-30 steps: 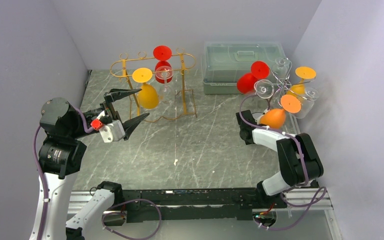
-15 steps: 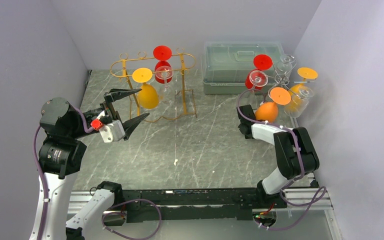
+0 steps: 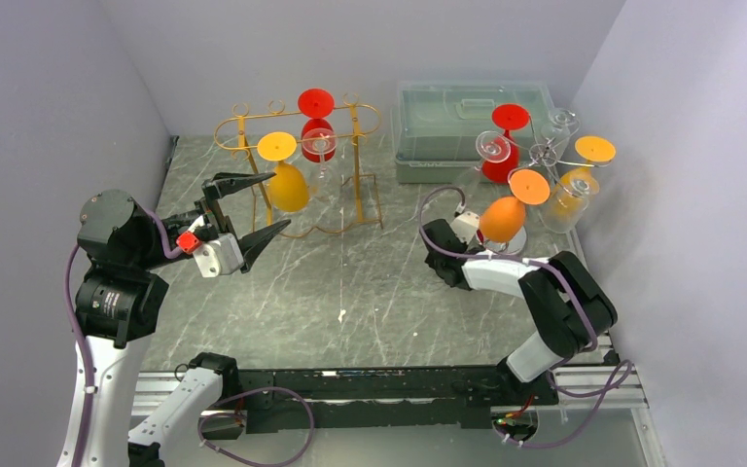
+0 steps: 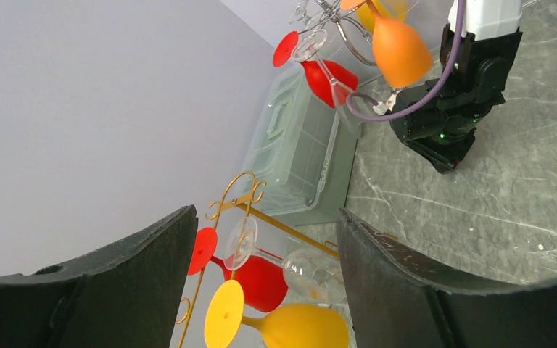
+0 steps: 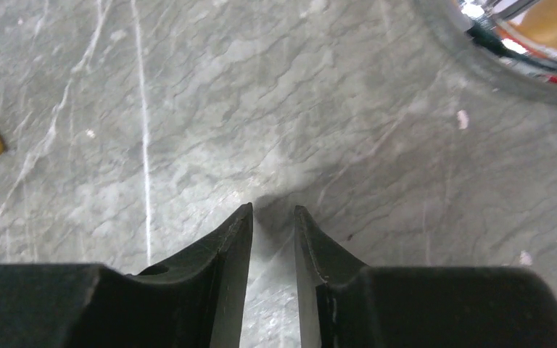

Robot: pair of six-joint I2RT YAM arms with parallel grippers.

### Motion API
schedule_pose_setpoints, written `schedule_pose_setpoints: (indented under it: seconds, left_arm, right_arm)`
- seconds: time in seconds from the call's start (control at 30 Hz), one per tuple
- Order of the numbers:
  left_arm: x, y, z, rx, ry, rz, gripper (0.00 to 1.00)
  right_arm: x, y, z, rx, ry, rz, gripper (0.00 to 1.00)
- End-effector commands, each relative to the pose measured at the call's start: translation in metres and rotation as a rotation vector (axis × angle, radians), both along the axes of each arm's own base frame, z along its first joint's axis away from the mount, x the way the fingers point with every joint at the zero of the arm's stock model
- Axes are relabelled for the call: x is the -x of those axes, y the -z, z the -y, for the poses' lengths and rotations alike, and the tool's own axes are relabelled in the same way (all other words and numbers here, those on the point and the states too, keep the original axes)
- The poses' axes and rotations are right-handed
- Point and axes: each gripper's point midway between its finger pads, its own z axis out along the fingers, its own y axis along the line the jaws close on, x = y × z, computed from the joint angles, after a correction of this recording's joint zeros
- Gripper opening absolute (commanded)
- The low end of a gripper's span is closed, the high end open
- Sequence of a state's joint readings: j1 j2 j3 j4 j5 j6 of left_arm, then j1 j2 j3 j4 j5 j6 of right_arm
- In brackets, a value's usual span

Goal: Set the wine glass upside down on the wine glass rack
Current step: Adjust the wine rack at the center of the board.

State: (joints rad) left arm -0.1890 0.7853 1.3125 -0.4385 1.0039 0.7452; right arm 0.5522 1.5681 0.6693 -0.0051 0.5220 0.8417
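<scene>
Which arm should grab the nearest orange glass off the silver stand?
Right: its empty pincer sits beside that orange glass on the silver stand; the left pincer is by the gold rack.

Open table (image 3: 370,282) between gold rack (image 3: 358,165) and glass tree (image 3: 543,154)

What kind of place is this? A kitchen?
Probably a robot test bench, not a kitchen: left arm and right arm bolted to a marble-look table, plain walls around, coloured glasses on racks.
</scene>
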Motion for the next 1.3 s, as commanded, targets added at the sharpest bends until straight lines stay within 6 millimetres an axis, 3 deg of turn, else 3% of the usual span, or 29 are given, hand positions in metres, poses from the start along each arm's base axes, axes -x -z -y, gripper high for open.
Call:
schedule_pose_setpoints:
  seconds: [0.0,0.2,0.33,0.47,0.53,0.67,0.73,0.77,0.93,1.17,1.27]
  left_arm:
    - [0.001,-0.002,0.0,-0.003,0.006,0.018,0.75]
    - [0.001,-0.002,0.0,-0.003,0.006,0.018,0.75]
    - [0.001,-0.002,0.0,-0.003,0.006,0.018,0.75]
    - [0.001,-0.002,0.0,-0.003,0.006,0.018,0.75]
    - [0.001,-0.002,0.0,-0.003,0.006,0.018,0.75]
    - [0.001,-0.002,0.0,-0.003,0.006,0.018,0.75]
    - [0.001,-0.002,0.0,-0.003,0.006,0.018,0.75]
    - [0.001,-0.002,0.0,-0.003,0.006,0.018,0.75]
    - [0.001,-0.002,0.0,-0.003,0.006,0.018,0.75]
    - [0.001,-0.002,0.0,-0.003,0.006,0.018,0.75]
    - [0.001,-0.002,0.0,-0.003,0.006,0.018,0.75]
  right_arm:
    - [0.044,0.035,-0.012,0.028,-0.072,-0.157,0.31]
    - [0.049,0.039,-0.033,0.046,-0.128,-0.157,0.35]
    - [0.037,0.03,-0.052,0.075,-0.237,-0.135,0.39]
    - [0.017,0.002,-0.074,0.107,-0.418,-0.05,0.52]
    - [0.002,-0.022,-0.085,0.153,-0.519,0.029,0.59]
    - [-0.014,-0.06,-0.089,0.281,-0.7,0.213,0.83]
    - [-0.02,-0.073,-0.084,0.354,-0.743,0.3,0.98]
    - [-0.023,-0.077,-0.081,0.39,-0.774,0.329,0.99]
    - [-0.043,-0.098,-0.059,0.347,-0.753,0.428,1.0]
    - [-0.065,-0.135,-0.005,0.37,-0.664,0.526,1.0]
    - [-0.074,-0.136,0.026,0.349,-0.585,0.549,1.0]
